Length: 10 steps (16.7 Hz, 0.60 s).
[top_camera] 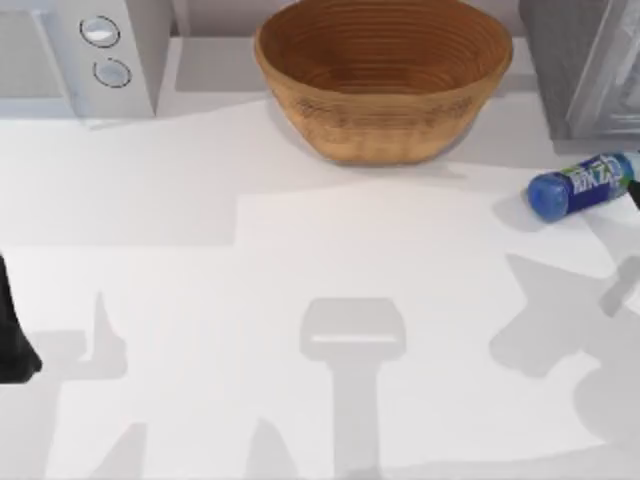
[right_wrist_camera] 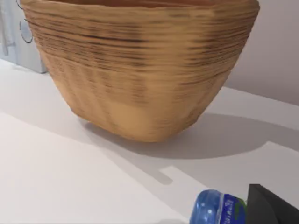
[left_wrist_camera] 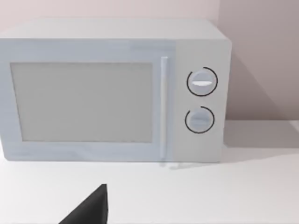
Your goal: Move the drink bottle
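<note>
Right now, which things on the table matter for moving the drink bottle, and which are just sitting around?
For the job:
- drink bottle, lying on its side at the table's right edge
- right gripper, right against the bottle

Just lying about:
- wicker bowl, at the back
- microwave, back left
- left gripper, parked at the left

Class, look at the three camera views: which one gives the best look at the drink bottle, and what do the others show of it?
The top view is best: the drink bottle lies on its side near the table's right edge, right of the wicker bowl, its label readable. The right wrist view catches just one blue end of the bottle at the frame edge. The left wrist view faces the microwave instead.
</note>
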Each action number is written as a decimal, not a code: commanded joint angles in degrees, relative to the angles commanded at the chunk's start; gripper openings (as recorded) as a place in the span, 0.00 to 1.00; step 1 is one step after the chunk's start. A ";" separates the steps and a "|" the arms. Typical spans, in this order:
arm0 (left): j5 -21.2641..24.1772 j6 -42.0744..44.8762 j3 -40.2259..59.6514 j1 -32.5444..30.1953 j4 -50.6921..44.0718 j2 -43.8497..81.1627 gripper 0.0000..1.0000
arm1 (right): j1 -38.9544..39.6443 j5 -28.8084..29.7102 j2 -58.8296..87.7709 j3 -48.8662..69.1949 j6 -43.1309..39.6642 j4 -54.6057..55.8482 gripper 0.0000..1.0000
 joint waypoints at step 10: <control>0.00 0.00 0.00 0.00 0.00 0.00 1.00 | 2.02 0.79 -0.06 0.61 -0.16 0.22 0.00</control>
